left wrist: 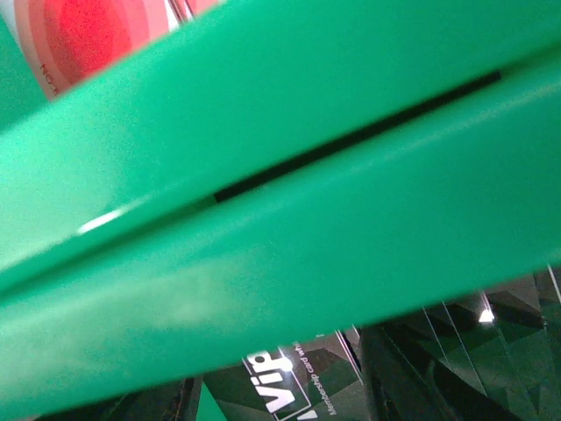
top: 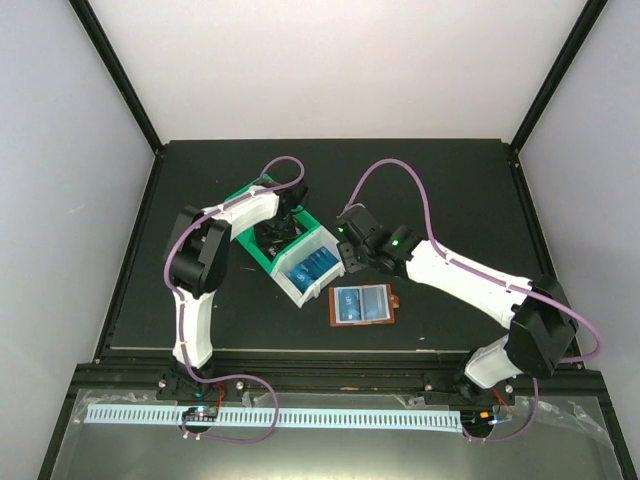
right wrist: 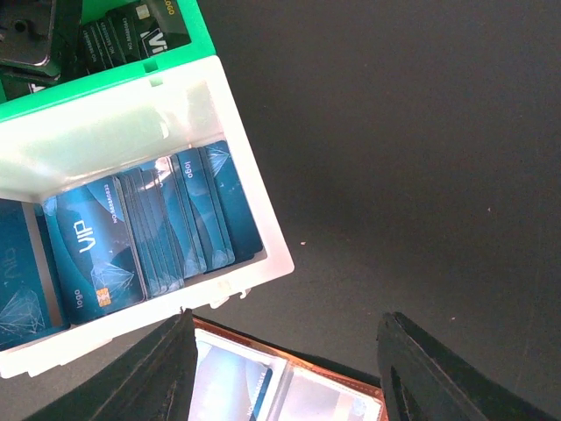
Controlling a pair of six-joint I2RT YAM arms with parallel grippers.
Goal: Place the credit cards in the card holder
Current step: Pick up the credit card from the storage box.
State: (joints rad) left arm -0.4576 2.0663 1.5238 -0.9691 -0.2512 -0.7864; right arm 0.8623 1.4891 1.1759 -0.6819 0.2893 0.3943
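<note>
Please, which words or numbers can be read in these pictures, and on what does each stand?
"VIP": front blue card in the white bin.
"logo": same card, and another blue card.
"ViP": black card in the green bin.
Blue card's number, black card's fine print: too small to read.

Green bin [left wrist: 289, 114] fills nearly the whole view: two blurred wall bands running diagonally with a thin dark slot between them. A red card [left wrist: 83, 35] shows above the upper band. Against the lower band's edge lies a black card [left wrist: 285, 395] printed "VIP", with more dark cards [left wrist: 473, 360] just beside it.
</note>
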